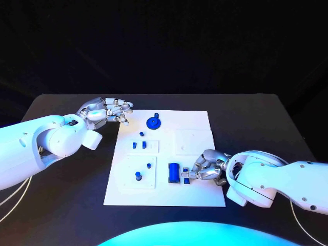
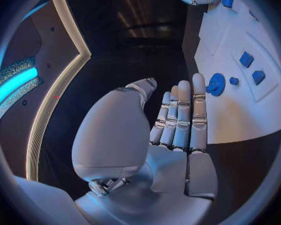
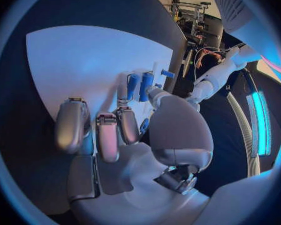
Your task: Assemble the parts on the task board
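Observation:
The white task board (image 1: 197,192) lies mid-table. My right hand (image 1: 208,168) hovers over its near right part, thumb and a finger closed around a small blue part (image 1: 187,176) beside an upright blue block (image 1: 174,171). The right wrist view shows blue pieces (image 3: 140,84) between the thumb and fingertips of that hand (image 3: 125,135) over the board (image 3: 84,60). My left hand (image 1: 108,110) hovers off the board's far left corner; in its wrist view this hand (image 2: 178,120) has fingers straight, side by side and holding nothing. A blue gear (image 1: 154,122) lies near it.
Small blue pegs stand in the board's left side: two in a raised square (image 1: 140,145) and two nearer me (image 1: 139,176). The left wrist view shows the gear (image 2: 215,84) and two square parts (image 2: 246,59). Black table (image 1: 60,195) surrounds the board.

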Controlling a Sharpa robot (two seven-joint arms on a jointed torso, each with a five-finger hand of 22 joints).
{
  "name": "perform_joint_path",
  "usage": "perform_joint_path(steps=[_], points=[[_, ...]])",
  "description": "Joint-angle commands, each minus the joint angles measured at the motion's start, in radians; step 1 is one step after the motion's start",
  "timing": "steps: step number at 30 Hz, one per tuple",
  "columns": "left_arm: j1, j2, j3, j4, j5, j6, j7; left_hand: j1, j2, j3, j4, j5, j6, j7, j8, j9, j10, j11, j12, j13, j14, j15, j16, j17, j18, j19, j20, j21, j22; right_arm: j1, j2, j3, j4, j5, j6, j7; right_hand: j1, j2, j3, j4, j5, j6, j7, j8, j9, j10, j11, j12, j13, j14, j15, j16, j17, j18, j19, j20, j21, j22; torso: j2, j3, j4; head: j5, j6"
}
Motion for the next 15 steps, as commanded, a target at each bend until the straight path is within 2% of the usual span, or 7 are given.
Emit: perform_joint_path(steps=[1, 3, 11, 15], points=[[0.001, 0.000, 0.001, 0.001, 0.007, 0.015, 0.001, 0.006, -0.002, 0.000, 0.006, 0.001, -0.007, 0.029, 0.007, -0.001, -0.006, -0.003, 0.005, -0.001, 0.000, 0.003, 0.005, -0.001, 0.013, 0.005, 0.000, -0.004, -0.001, -0.001, -0.003, 0.000, 0.005, 0.029, 0.020, 0.020, 0.002, 0.012, -0.006, 0.000, -0.001, 0.010, -0.001, 0.004, 0.002, 0.009, -0.001, 0.005, 0.083, 0.093, -0.005, 0.004, 0.206, -0.016, 0.024, -0.003, 0.005, 0.182, 0.000, 0.0005, -0.0006, -0.001, 0.001], [0.001, 0.000, 0.001, 0.001, 0.006, 0.015, 0.001, 0.006, -0.002, 0.000, 0.006, 0.001, -0.007, 0.029, 0.007, -0.001, -0.006, -0.003, 0.005, -0.001, 0.000, 0.003, 0.005, -0.001, 0.013, 0.005, 0.000, -0.004, -0.001, -0.001, -0.005, 0.000, 0.005, 0.032, 0.031, 0.022, 0.007, 0.013, -0.008, -0.003, -0.001, 0.010, -0.002, 0.004, 0.002, 0.009, -0.001, 0.006, 0.084, 0.093, -0.006, 0.004, 0.206, -0.016, 0.025, -0.003, 0.006, 0.182, 0.000, 0.0003, -0.0006, 0.000, 0.000], [0.001, 0.000, 0.001, 0.000, 0.005, 0.014, 0.001, 0.006, -0.002, 0.000, 0.006, 0.001, -0.007, 0.029, 0.007, -0.001, -0.006, -0.003, 0.005, -0.001, 0.000, 0.003, 0.005, -0.001, 0.013, 0.005, 0.000, -0.004, -0.001, -0.001, -0.015, 0.000, 0.008, 0.029, 0.105, 0.033, 0.143, 0.002, -0.015, -0.055, 0.004, 0.006, -0.001, -0.003, 0.001, 0.008, -0.001, 0.004, 0.084, 0.092, -0.006, 0.004, 0.205, -0.016, 0.024, -0.004, 0.006, 0.182, 0.000, 0.0002, -0.0009, 0.001, 0.001], [0.001, 0.001, 0.001, 0.000, 0.005, 0.015, 0.001, 0.006, -0.002, 0.000, 0.006, 0.001, -0.007, 0.029, 0.007, -0.001, -0.006, -0.003, 0.005, -0.001, 0.000, 0.003, 0.005, -0.001, 0.013, 0.005, 0.000, -0.004, -0.001, -0.001, -0.016, 0.000, 0.010, 0.031, 0.116, 0.036, 0.154, -0.001, -0.013, -0.060, 0.004, 0.006, -0.001, -0.004, 0.000, 0.009, -0.002, 0.005, 0.085, 0.093, -0.006, 0.004, 0.205, -0.016, 0.024, -0.004, 0.007, 0.182, 0.001, 0.0002, -0.0008, 0.000, 0.001]])
